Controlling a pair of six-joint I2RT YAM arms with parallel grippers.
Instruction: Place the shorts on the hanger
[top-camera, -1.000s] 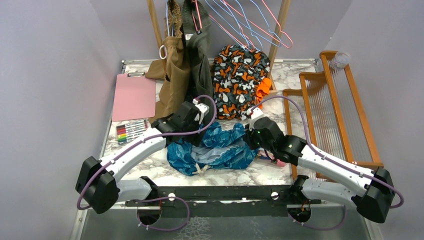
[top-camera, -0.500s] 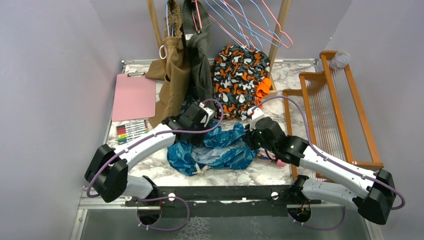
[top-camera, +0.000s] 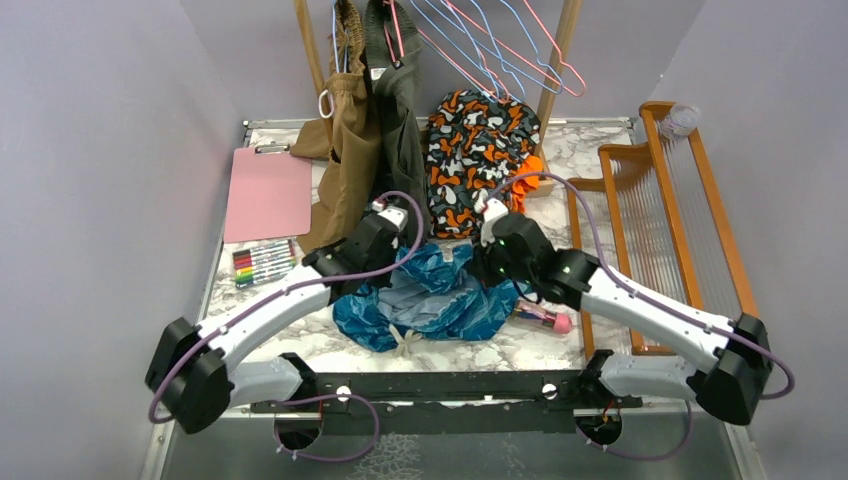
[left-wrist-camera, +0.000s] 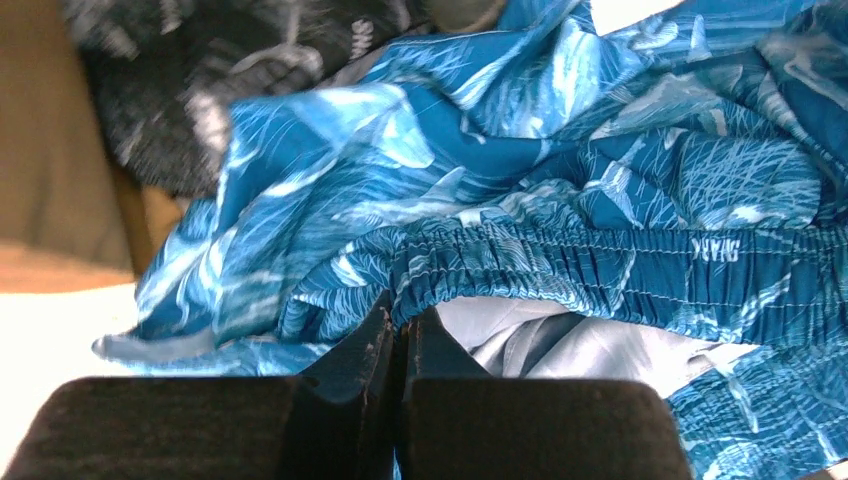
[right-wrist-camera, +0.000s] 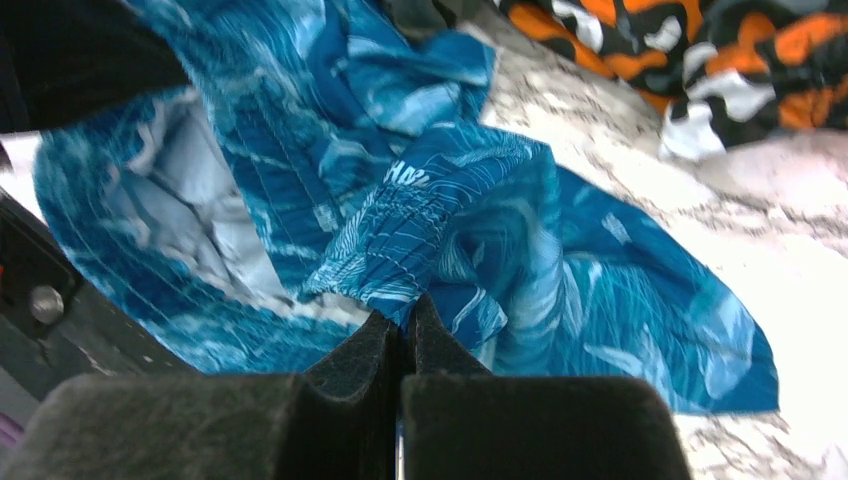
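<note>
The left gripper (left-wrist-camera: 398, 318) is closed tight, and the gathered waistband of the shorts (top-camera: 430, 300) is pinched between its tips. The right gripper (right-wrist-camera: 402, 322) is closed tight too, and a fold of the same waistband is held in it. The shorts lie loose between the two grippers, which are close together. They are bunched up in the middle of the marble table (top-camera: 600, 150), near the arm bases. The cream drawstring (top-camera: 405, 340) is seen at the near edge, so the front is pointed toward the near side. The cloth is shiny teal-blue with a wavy darker-blue print. A pale lining is shown where the waist is pulled open. An orange, black and white garment (top-camera: 475, 160) is laid just beyond the shorts, on the far side.
</note>
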